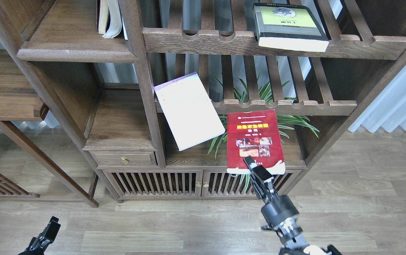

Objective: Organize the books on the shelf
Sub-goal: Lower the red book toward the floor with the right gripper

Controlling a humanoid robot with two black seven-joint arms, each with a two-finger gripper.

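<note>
My right gripper (251, 165) is shut on the bottom edge of the red book (254, 136) and holds it upright in front of the lower open compartment. The thin white-to-lavender book (188, 109) lies tilted on the left end of the lower slatted rack (316, 106), its front half hanging over the rail. The thick yellow-green-and-grey book (288, 24) lies flat on the upper slatted rack (203, 40). The solid shelf (75, 53) is at upper left, with a few standing books (109, 17) at its right end. My left gripper (46, 232) is low at bottom left, small and dark.
A green spider plant (270, 95) stands behind the red book on the cabinet top (195, 156). Below are slatted cabinet doors (153, 182) and a small drawer (123, 159). A separate wooden stand (4, 92) is at left, a white curtain (398, 102) at right.
</note>
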